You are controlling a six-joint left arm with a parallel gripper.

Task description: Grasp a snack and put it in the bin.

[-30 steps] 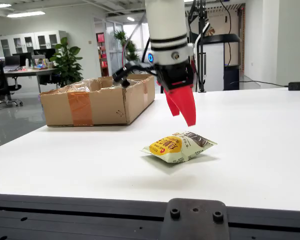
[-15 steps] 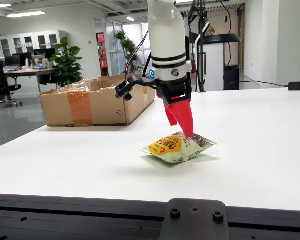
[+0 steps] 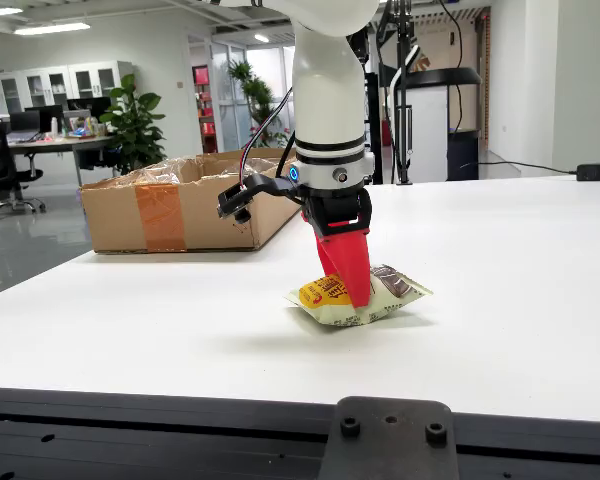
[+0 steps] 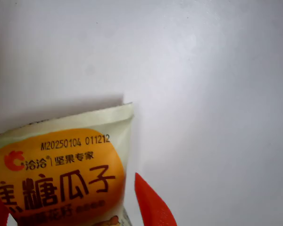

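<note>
One snack (image 3: 360,296) on the white table (image 3: 500,300), lying flat, well apart from the box (image 3: 195,200). Pack is cream with an orange oval label and dark print; in the view that rides on the gripper the snack (image 4: 61,174) fills the lower left, top seam toward the top of the picture, printed code and Chinese text legible.

Gripper (image 3: 346,285) is down on the pack, red fingers (image 3: 352,265) pointing straight down from the white arm (image 3: 328,90). In the view from the table edge the red finger overlaps the middle of the pack, tip at table level or close to it. Gripper view: jaws apart, one red finger (image 4: 151,202) just right of the pack's edge, the other a sliver at the bottom left corner, pack between them. Cannot tell if either finger is touching the pack. Pack looks undeformed.

Box is open-topped cardboard with tape on its front, sitting at the table's far left in the table-edge view. Clear film shows along its rim; contents otherwise hidden by the walls from this angle. Small black module (image 3: 242,196) hangs off the wrist on the box side.
</note>
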